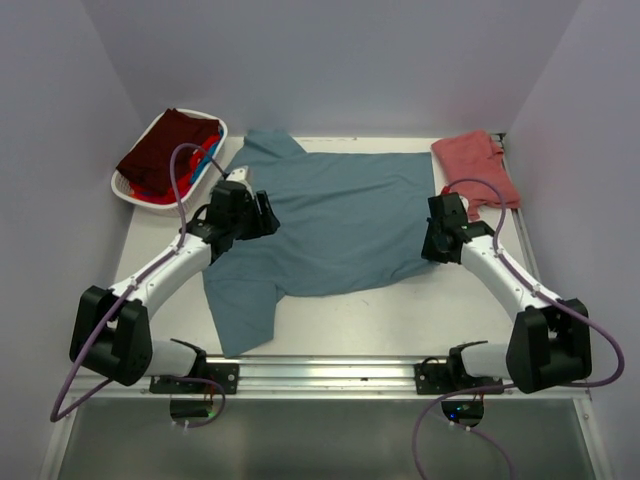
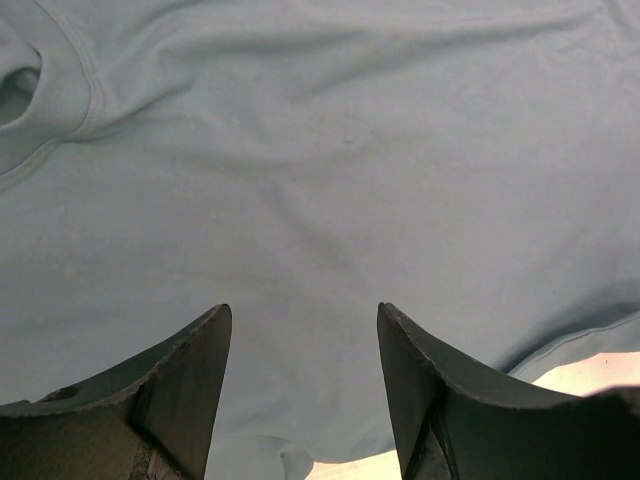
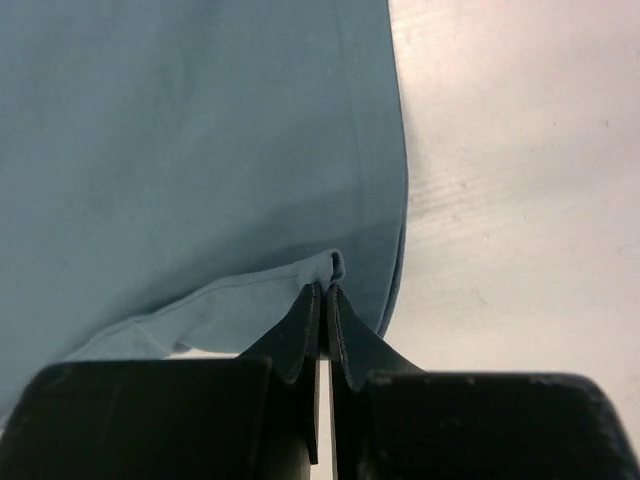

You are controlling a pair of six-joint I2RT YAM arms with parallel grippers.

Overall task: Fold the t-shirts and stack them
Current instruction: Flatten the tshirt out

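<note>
A large slate teal-blue t-shirt (image 1: 340,225) lies spread flat across the table, collar toward the left. My left gripper (image 1: 262,218) hovers open over its left part, near the collar (image 2: 45,95); only flat cloth (image 2: 330,180) shows between its fingers (image 2: 190,375). My right gripper (image 1: 436,246) is at the shirt's right hem, shut on a pinched fold of the hem (image 3: 335,265). A salmon-red t-shirt (image 1: 476,168) lies folded at the back right. Dark maroon (image 1: 168,148), bright blue and red shirts fill the basket.
A white oval basket (image 1: 128,190) stands at the back left corner. Bare white table (image 1: 420,310) runs along the front and right (image 3: 520,200) of the teal shirt. Purple walls close in on three sides.
</note>
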